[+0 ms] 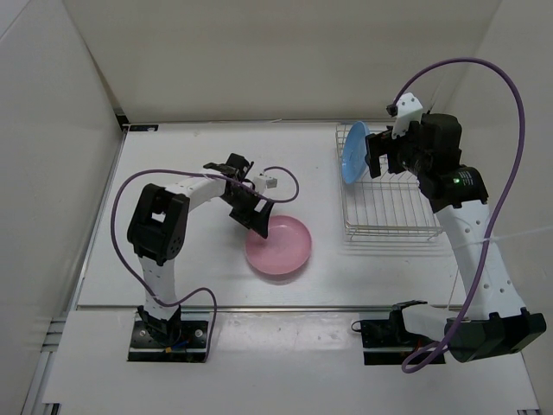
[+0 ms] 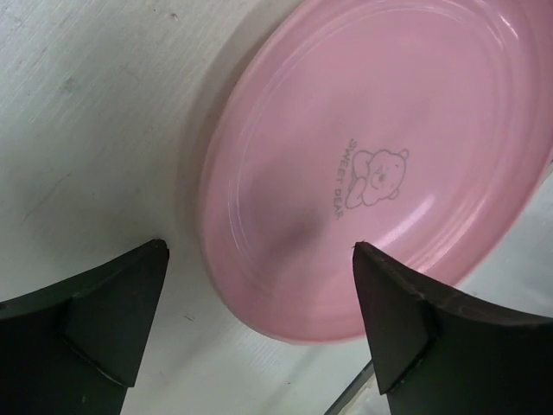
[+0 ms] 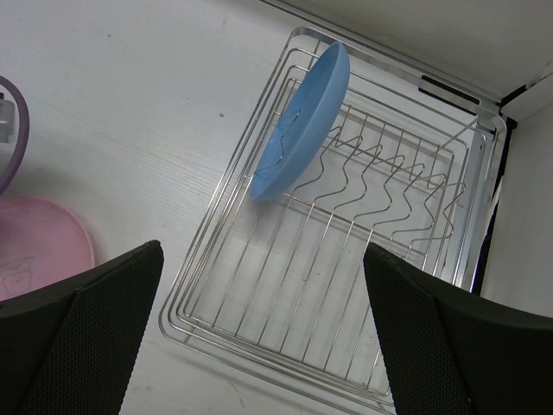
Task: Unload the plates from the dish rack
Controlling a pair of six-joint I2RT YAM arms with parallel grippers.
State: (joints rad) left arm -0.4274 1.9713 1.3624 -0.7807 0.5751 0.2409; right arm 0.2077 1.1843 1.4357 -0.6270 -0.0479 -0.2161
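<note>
On the table: pink plate is lying flat
Left gripper: I'm seeing its jaws gaping over that plate's rim
Blue plate: leaning on edge in the dish rack
Right gripper: hovering beside it, also gaping

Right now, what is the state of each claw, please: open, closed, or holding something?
Left claw: open, holding nothing, over the pink plate.
Right claw: open, empty, above the dish rack.

A white table stood enclosed by white walls; a small black bracket sat at the table's far-left corner.
</note>
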